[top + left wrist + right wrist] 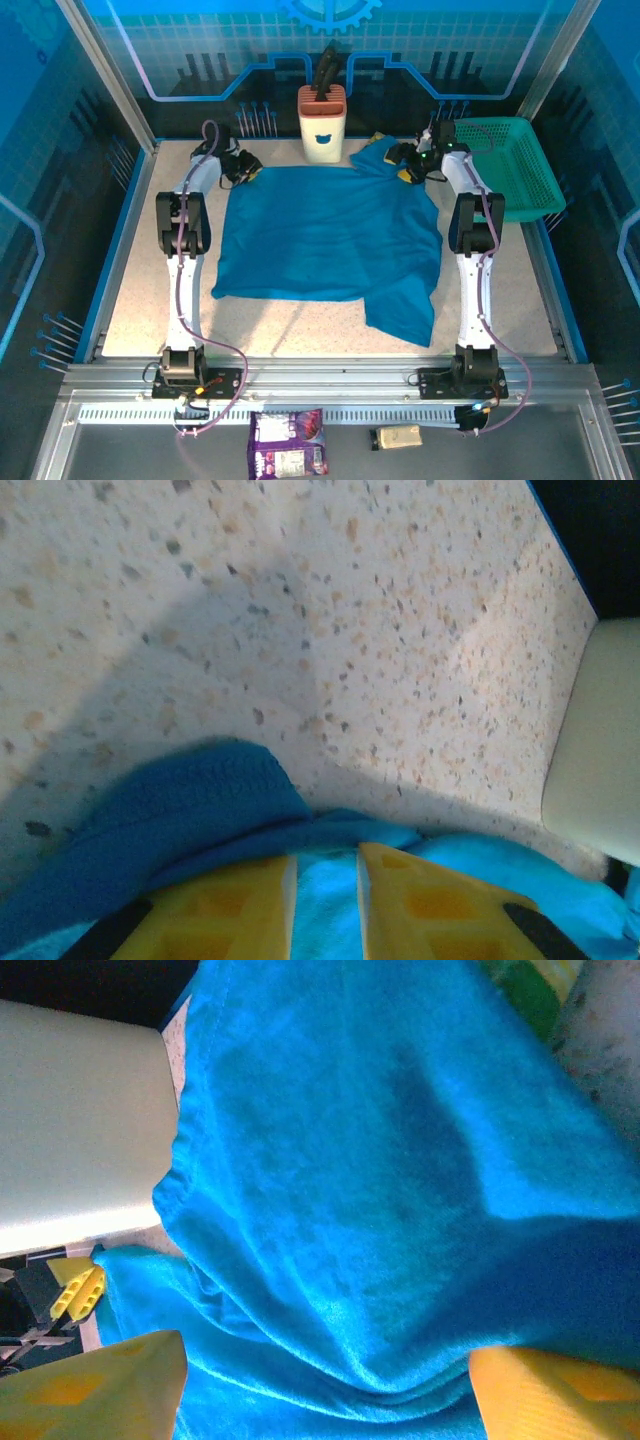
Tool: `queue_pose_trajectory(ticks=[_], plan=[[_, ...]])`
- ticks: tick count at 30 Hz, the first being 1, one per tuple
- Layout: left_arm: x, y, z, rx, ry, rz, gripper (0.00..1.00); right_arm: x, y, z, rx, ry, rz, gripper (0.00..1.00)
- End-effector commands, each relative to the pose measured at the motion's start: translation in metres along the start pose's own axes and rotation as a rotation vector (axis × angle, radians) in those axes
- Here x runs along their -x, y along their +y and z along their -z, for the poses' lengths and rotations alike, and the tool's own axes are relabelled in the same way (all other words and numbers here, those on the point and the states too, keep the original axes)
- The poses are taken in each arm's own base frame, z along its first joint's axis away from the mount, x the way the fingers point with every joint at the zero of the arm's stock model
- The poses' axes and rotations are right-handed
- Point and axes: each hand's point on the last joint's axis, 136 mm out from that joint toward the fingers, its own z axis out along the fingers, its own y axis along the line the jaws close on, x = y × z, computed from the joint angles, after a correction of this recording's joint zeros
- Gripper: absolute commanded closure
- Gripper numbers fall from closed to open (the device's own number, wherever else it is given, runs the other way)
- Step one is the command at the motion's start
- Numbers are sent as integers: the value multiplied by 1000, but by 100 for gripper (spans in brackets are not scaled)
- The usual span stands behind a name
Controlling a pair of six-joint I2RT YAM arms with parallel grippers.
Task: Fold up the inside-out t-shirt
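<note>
The inside-out t-shirt [330, 235] is plain blue cloth spread flat over the middle of the table, with one flap hanging toward the near right. My left gripper [245, 168] sits at the shirt's far left corner. In the left wrist view, this gripper [327, 880] is opening, with a strip of the shirt [190, 800] between its yellow fingers. My right gripper [405, 165] is at the far right corner. In the right wrist view, this gripper [325, 1380] stands open, its fingers [100, 1390] wide apart over rumpled shirt cloth [350, 1160].
A cream container [323, 122] with a black handle stands at the back, just past the shirt's far edge. A teal mesh basket [510, 165] sits at the back right. A purple snack packet [288, 443] and a small tan object [398, 436] lie in front of the arm bases.
</note>
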Motion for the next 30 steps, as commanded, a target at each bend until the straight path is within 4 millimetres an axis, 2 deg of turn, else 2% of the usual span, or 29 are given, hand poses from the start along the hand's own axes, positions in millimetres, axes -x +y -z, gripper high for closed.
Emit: queue_pose_trajectory(ticks=[1, 5, 8, 12, 15, 18, 21, 25, 30], plan=[[9, -51, 52, -123, -30, -67, 75, 5, 34, 44, -13, -24, 64, 25], [2, -79, 94, -171, -58, -101, 73, -10, 69, 81, -36, -28, 142, 25], [-20, -91, 116, -207, -37, -115, 70, -32, 88, 106, -53, -11, 185, 25], [-64, -101, 140, -225, 14, -145, 68, -80, 94, 129, -81, 50, 200, 25], [-103, -89, 149, -201, 53, -158, 66, -129, 91, 140, -113, 126, 205, 25], [-143, -70, 155, -174, 95, -154, 65, -183, 80, 149, -165, 207, 201, 25], [-187, -50, 157, -143, 164, -135, 64, -227, 52, 156, -254, 256, 177, 24], [-238, -13, 151, -63, 240, -125, 63, -268, 18, 156, -297, 280, 125, 24], [-275, 35, 142, 17, 295, -64, 63, -298, -35, 155, -426, 300, 73, 21]])
